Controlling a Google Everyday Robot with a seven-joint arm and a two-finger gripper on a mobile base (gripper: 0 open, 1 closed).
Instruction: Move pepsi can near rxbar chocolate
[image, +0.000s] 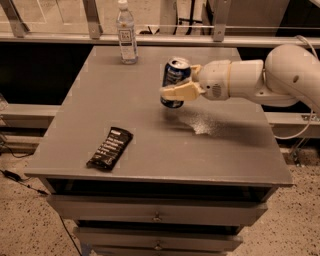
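Observation:
The pepsi can (175, 75), dark blue with a silver top, is held upright a little above the middle of the grey table (155, 160). My gripper (179, 86) reaches in from the right and is shut on the can, one cream finger across its front. The rxbar chocolate (110, 148), a flat black bar with white lettering, lies near the table's front left, well to the left of and nearer than the can.
A clear plastic bottle (127, 33) with a white cap stands at the table's back edge, left of centre. My white arm (260, 77) spans the right side of the table. A railing runs behind the table. Drawers sit below the tabletop.

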